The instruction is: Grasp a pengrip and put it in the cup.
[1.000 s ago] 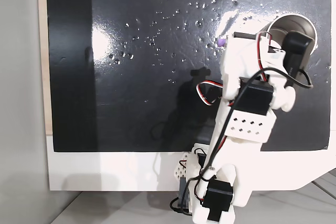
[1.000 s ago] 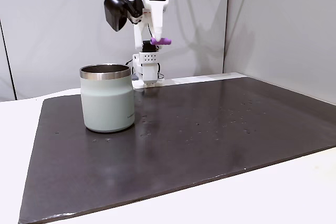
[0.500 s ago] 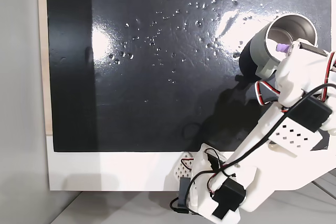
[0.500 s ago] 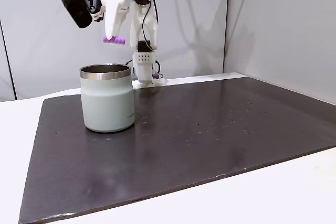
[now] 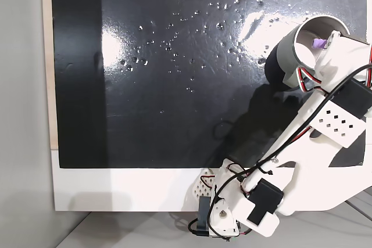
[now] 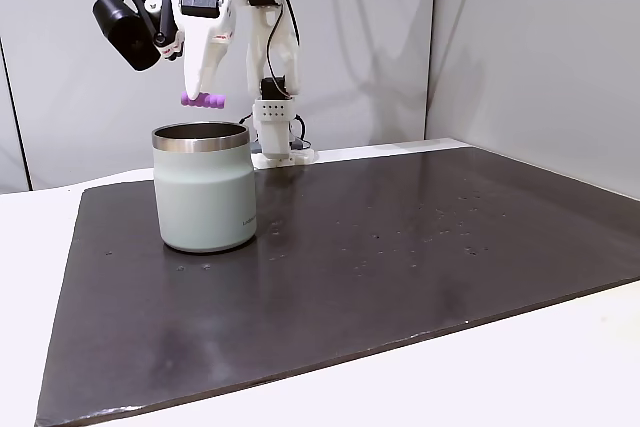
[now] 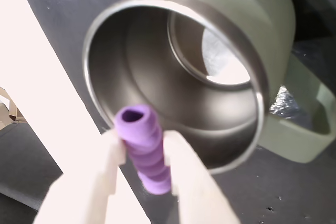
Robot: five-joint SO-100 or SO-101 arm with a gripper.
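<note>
Purple ribbed rubber pengrip [image 7: 143, 150], clamped in end effector [image 7: 142, 148], now lowered directly above steel-rimmed grey cup [image 7: 252, 51]; release next.

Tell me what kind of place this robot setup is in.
Probably a plain indoor test bench, not a kitchen: a dark mat lies on a white table, bare pale walls stand behind, and the small white arm holds its pincer with the pengrip over the cup.

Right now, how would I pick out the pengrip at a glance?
Find the grey cup on the dark mat. Just above its steel rim the claw pinches the pengrip, a tiny ribbed tube and the scene's one purple item.
</note>
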